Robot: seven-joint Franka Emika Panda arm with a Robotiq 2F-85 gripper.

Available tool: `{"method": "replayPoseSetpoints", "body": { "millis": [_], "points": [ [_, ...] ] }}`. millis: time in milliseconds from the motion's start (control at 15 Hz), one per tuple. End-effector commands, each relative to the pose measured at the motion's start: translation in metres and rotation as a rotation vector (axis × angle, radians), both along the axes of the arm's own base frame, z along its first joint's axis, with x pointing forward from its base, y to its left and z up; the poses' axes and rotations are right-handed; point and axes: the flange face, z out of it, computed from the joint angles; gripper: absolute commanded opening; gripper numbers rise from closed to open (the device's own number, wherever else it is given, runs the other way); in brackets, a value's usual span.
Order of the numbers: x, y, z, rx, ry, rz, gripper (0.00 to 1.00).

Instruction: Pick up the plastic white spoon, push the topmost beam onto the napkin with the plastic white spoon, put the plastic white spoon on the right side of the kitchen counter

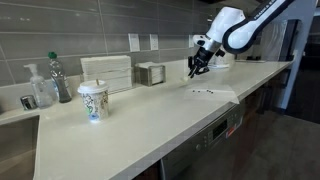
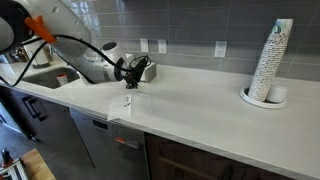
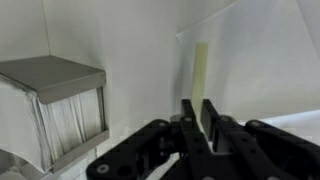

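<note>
My gripper (image 3: 198,105) is shut on the plastic white spoon (image 3: 202,70), a pale slender strip that sticks out from between the fingers. In both exterior views the gripper (image 1: 197,67) (image 2: 131,75) hangs just above the kitchen counter (image 1: 150,120) (image 2: 200,120), near the metal dispenser box. Small dark pieces (image 1: 203,92) (image 2: 128,101) lie on the counter close below it. The napkin (image 3: 250,55) shows in the wrist view as a thin pale sheet beyond the spoon. The spoon is hard to make out in the exterior views.
A metal napkin dispenser (image 1: 150,73) (image 3: 55,105) stands by the tiled wall. A paper cup (image 1: 93,101), bottles (image 1: 58,78) and a sink (image 1: 15,140) are at one end. A tall stack of cups (image 2: 272,60) stands at the far end.
</note>
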Motion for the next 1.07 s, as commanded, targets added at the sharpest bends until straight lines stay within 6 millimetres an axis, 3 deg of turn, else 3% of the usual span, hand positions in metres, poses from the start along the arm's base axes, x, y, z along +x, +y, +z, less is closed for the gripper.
{"method": "replayPoseSetpoints", "body": {
  "millis": [0,333,1000],
  "points": [
    [0.012,-0.019,0.017,0.079,0.036,-0.182,0.03],
    [0.024,-0.067,0.021,0.225,0.076,-0.414,0.03],
    [0.014,-0.189,0.001,0.418,0.142,-0.936,0.03]
  ]
}}
